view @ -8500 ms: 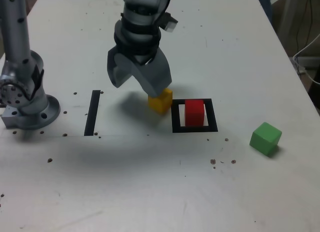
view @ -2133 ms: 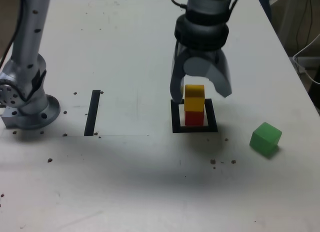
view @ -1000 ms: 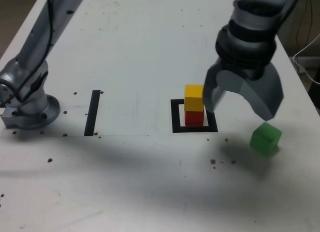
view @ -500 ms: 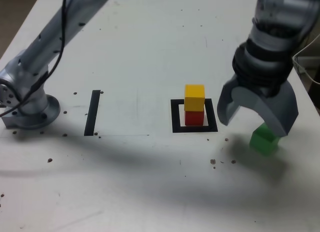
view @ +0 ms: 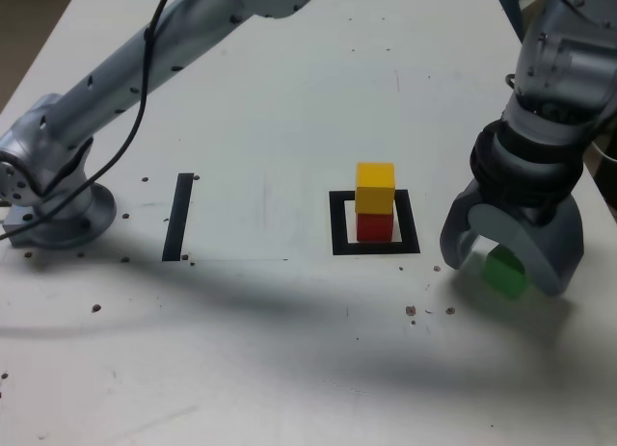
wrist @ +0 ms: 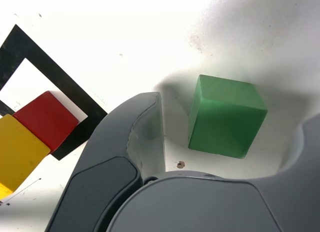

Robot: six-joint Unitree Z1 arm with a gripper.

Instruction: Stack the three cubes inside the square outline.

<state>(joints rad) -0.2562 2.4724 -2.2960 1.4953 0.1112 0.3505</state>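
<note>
"Where is the tool [view: 511, 263]?"

"At the exterior view's right, low over the tabletop [view: 231, 369], with its jaws standing wide."

"Anything in its grip?"

"No. The green block [wrist: 227, 117] sits between the two jaws in the wrist view, with tabletop showing on either side of it."

"And how does that block lie?"

"On the tabletop, partly hidden by the tool in the exterior view, and turned at an angle to the square outline [view: 341, 247]."

"What comes next, going outward?"

"To the left of the tool, the square outline. The red block [view: 374, 227] stands inside it, and the yellow block [view: 375, 188] rests on top of the red one."

"Farther left?"

"A straight black strip [view: 178, 218], well apart from the outline. Past that, at the far left end, is the base [view: 63, 224] of the arm [view: 145, 75], which reaches across the far side of the tabletop."
</note>
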